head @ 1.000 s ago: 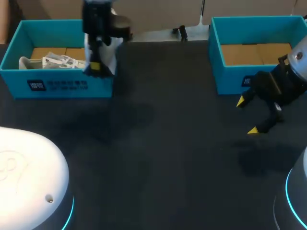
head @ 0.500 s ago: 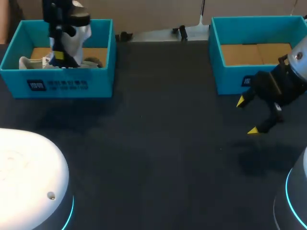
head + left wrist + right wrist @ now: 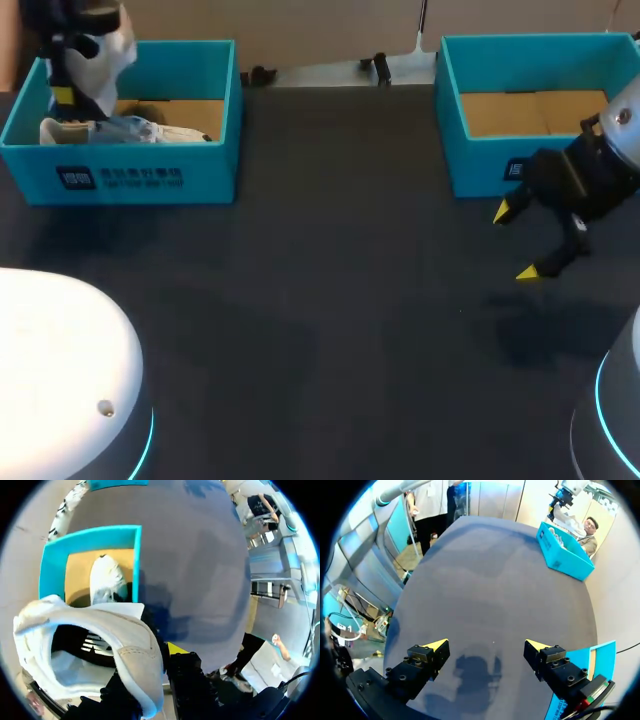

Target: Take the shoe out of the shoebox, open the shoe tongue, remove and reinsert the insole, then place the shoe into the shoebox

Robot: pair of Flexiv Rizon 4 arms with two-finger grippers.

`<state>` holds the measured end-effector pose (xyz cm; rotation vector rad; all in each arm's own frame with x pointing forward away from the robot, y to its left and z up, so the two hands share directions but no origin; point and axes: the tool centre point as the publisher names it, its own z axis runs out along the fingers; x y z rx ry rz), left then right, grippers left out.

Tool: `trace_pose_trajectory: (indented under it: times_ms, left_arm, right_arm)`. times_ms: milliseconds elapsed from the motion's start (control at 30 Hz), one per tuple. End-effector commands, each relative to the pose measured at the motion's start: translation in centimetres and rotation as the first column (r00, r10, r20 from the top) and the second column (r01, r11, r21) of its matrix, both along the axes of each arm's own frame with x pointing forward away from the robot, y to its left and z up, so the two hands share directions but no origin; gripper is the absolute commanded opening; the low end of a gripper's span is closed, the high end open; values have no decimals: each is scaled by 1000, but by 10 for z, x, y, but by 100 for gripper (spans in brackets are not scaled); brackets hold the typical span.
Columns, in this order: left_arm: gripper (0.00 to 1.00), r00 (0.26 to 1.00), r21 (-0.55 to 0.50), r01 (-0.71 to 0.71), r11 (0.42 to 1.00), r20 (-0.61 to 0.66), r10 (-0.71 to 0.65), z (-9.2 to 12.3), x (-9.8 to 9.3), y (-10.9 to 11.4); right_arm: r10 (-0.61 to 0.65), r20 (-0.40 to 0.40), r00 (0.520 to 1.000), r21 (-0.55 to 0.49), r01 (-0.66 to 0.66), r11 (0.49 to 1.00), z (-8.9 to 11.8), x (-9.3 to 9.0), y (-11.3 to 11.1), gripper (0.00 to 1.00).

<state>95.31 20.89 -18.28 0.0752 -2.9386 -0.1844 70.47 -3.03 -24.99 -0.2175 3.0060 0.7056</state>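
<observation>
Now: left gripper [image 3: 63, 95] clamped on white shoe [image 3: 108, 50], over shoebox [image 3: 140, 175] at ten o'clock. Right gripper [image 3: 515, 242] spread wide, three o'clock. Risk: thin collar hold, shoe may slip or catch box wall

Teal shoeboxes [image 3: 200, 175] [image 3: 475, 165]: two; white shoes [image 3: 105, 55] [image 3: 135, 130]: two; claws [image 3: 65, 95] [image 3: 522, 242]: two; table [image 3: 330, 300]: one

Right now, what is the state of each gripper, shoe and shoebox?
left shoebox: open, lidless.
right shoebox: open, no shoe visible inside.
held white shoe: lifted over left shoebox.
other white shoe: lying inside left shoebox.
left gripper: shut on held white shoe.
right gripper: open, empty.
</observation>
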Motion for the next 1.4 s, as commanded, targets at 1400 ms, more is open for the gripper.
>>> trace_pose_trajectory:
  times_ms: [1400]
  left_arm:
    - [0,995,-15,-90,996,38,91,-5,158,77]
  right_arm:
    - [-2,1,1000,-3,2,1000,-1,-1,1,100]
